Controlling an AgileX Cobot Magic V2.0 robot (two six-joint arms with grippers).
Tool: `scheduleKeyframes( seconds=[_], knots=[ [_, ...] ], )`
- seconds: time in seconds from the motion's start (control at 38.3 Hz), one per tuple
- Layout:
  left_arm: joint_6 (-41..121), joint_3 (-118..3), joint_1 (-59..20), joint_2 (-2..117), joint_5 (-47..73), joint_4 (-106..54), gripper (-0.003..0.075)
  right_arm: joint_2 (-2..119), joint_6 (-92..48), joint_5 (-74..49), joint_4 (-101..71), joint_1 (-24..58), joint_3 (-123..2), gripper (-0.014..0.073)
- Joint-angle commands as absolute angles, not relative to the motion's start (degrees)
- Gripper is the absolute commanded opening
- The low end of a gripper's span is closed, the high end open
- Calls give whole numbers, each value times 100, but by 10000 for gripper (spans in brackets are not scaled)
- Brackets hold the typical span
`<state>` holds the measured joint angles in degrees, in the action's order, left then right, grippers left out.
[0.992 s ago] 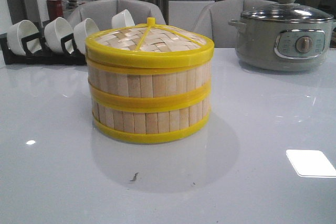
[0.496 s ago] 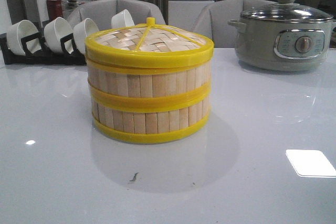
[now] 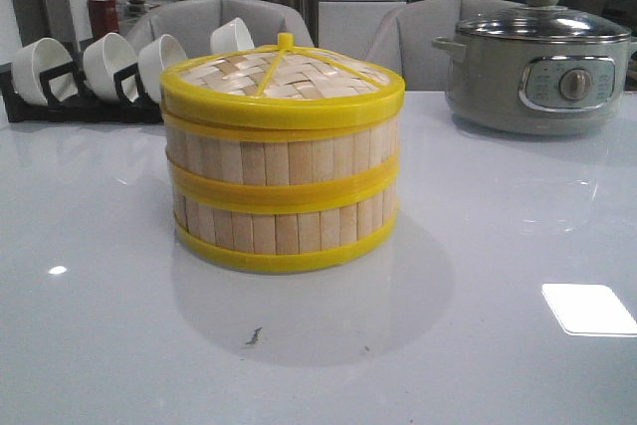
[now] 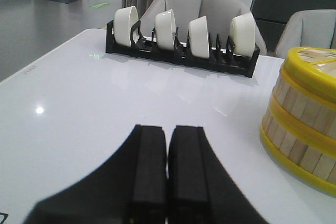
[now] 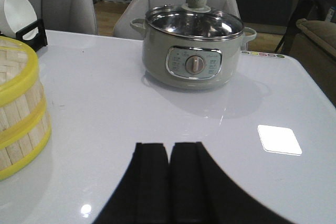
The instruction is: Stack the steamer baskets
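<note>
I saw the 2 steamer baskets already stacked, the upper basket [image 3: 284, 161] sitting squarely on the lower basket [image 3: 287, 231], their yellow rims meeting in a band around the middle. The woven lid [image 3: 284, 77] with its yellow rim and ribs sat on top, closing the stack. The whole stack stood upright on the white table [image 3: 478, 345], about midway between its left and right edges and nearer the far edge than the front one, as far as the front view showed.

Behind the stack, along the far edge toward the far left corner, a black rack [image 3: 60, 97] held 4 white bowls [image 3: 109, 65] tipped on their sides. Toward the far right corner stood a grey-green electric pot [image 3: 537, 72] with a glass lid [image 3: 542, 27] and a round dial on its front, well apart from the stack. Grey chairs [image 3: 219, 22] stood beyond the far edge.

Neither arm showed in the front view. From the left wrist view I saw my left gripper [image 4: 168, 171] with its 2 black pads pressed together, holding nothing, above the bare table with the stack off to one side and clear of it. From the right wrist view my right gripper [image 5: 169, 182] looked the same, pads closed against each other and empty, over the table between the stack and the pot, touching neither.
</note>
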<state>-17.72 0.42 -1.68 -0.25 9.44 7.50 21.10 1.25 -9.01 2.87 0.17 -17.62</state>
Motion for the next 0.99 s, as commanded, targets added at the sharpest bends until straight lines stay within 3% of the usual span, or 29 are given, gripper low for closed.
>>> scheduleKeyframes(
  seconds=[0.0,0.23,0.42,0.97],
  knots=[
    [-1764,36,-188,-97,417,752,86,2126,93,-384,349,-20,-1938,55],
    [-1702,48,-188,-85,443,473,86,2126,93,-384,349,-20,-1938,55],
    [-530,48,-188,-85,420,-123,86,2126,93,-384,349,-20,-1938,55],
    [-383,48,-188,-108,692,257,86,2126,93,-384,349,-20,-1938,55]
  ],
)
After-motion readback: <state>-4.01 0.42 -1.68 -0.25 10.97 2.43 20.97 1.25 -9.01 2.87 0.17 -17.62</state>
